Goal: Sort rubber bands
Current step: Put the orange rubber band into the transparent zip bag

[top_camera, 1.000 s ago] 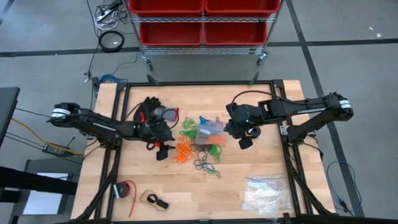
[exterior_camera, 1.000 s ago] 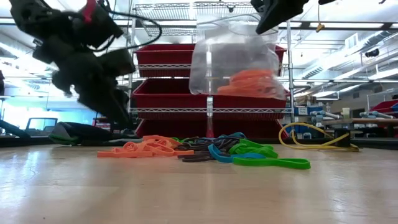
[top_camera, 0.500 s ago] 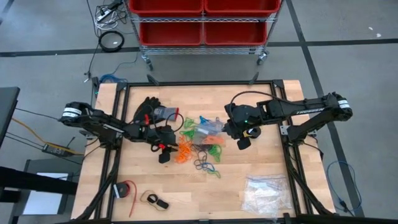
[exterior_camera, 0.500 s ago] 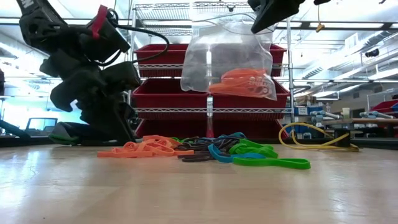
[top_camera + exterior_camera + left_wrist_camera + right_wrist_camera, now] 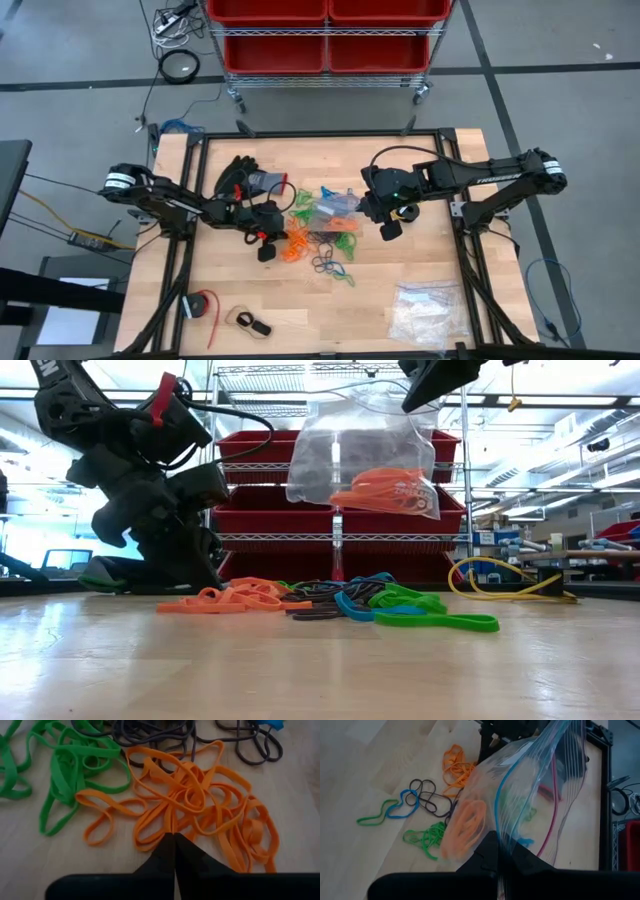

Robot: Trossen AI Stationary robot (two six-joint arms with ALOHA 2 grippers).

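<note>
Rubber bands, thin orange elastic loops (image 5: 200, 815), lying tangled on the pale wooden table (image 5: 420, 340) directly at the closed fingertips of the left gripper (image 5: 173, 836), pinching at the near edge of that heap. Farther off, right gripper (image 5: 497, 851) clamping the clear plastic zip bag (image 5: 365, 460), holding orange bands, hanging above the mixed pile.

White lettering on the robot arms, small print on the bag

red bins (image 5: 325, 35) on wire shelving (image 5: 340, 540)
</note>
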